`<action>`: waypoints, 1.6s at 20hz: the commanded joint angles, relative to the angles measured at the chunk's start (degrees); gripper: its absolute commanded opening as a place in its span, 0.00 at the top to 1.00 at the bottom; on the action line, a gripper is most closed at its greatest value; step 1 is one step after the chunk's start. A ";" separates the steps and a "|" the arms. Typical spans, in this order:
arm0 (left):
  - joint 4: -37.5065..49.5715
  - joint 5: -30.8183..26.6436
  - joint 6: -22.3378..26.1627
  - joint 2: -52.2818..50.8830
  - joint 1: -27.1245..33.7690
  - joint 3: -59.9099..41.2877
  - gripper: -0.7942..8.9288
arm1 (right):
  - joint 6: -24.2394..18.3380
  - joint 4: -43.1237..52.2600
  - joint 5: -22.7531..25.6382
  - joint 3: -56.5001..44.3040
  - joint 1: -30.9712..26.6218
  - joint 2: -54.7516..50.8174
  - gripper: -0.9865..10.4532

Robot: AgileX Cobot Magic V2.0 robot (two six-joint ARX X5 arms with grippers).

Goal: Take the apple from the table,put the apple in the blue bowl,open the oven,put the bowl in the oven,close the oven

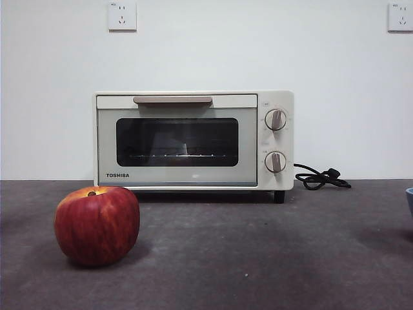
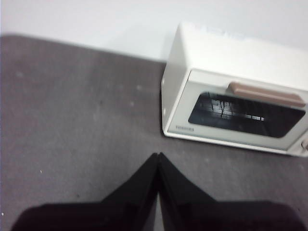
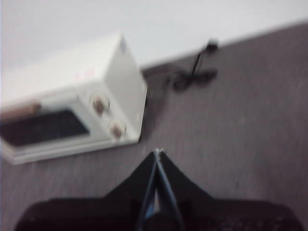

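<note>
The red apple (image 1: 97, 225) rests on the dark grey table (image 1: 258, 258) at the near left. A sliver of the blue bowl (image 1: 409, 200) shows at the right edge of the front view. The cream oven (image 1: 193, 139) stands at the back with its door closed; it also appears as the oven (image 2: 236, 110) in the left wrist view and the oven (image 3: 72, 110) in the right wrist view. My left gripper (image 2: 158, 156) is shut and hovers over bare table to the oven's left. My right gripper (image 3: 157, 153) is shut, above the table in front of the oven's knob side. Neither wrist view shows the apple; a bit of the bowl shows behind the fingers in the right wrist view.
The oven's black cord (image 1: 319, 177) lies coiled on the table to the right of the oven, by the white wall. Two wall sockets (image 1: 122, 16) sit high on the wall. The cord (image 3: 192, 77) also shows in the right wrist view.
</note>
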 commanded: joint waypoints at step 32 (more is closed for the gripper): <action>-24.02 25.14 6.88 6.71 0.00 9.01 0.92 | -8.94 -12.24 0.35 44.30 56.30 69.18 0.59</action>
